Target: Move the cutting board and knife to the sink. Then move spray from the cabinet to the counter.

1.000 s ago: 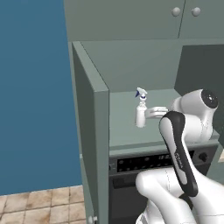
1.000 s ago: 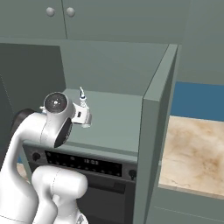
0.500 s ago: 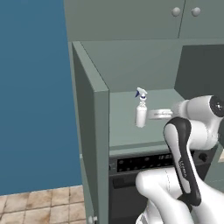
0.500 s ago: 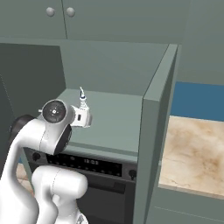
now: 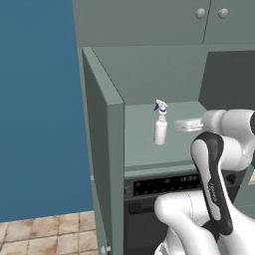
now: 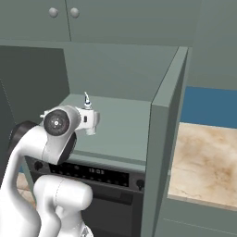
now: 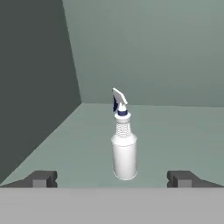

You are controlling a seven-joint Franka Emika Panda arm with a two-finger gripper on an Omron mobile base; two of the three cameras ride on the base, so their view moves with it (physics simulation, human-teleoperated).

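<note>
Spray bottle (image 7: 124, 148), small, pale grey-white plastic with a white trigger head and bluish nozzle tip, stands upright on the shelf of the tall grey-green cabinet (image 5: 102, 149), directly ahead of my pincer (image 7: 113, 178) and centred between its two dark fingertips (image 7: 41, 178). It is near but not touched; a strip of bare shelf shows between the bottle's base and my tips in the hand view.

Pincer state: released, jaws spread wide, nothing between them. In the left base view my pincer (image 5: 188, 124) sits just beside the bottle (image 5: 160, 127), level with its body. In the right base view my arm covers most of the bottle, and only its trigger head (image 6: 86, 99) rises above the wrist.

Surroundings: the black built-in oven (image 5: 164, 199) lies below my pincer, under the shelf. The beige-tan veined marble table (image 6: 203, 162) lies off to my right, beyond the open cabinet door (image 6: 162, 152).

Handling judgement: the bottle looks light and rigid, with a smooth rounded body that may slip or tip if nudged off-centre. It is tall for its footprint, so a push before closing could topple it. The straight cylindrical body below the ribbed neck is the soundest place to take hold, jaws on opposite sides. The trigger head is irregular and should be avoided.

Step in hand, as judged: backing away from the bottle with the jaws open.
</note>
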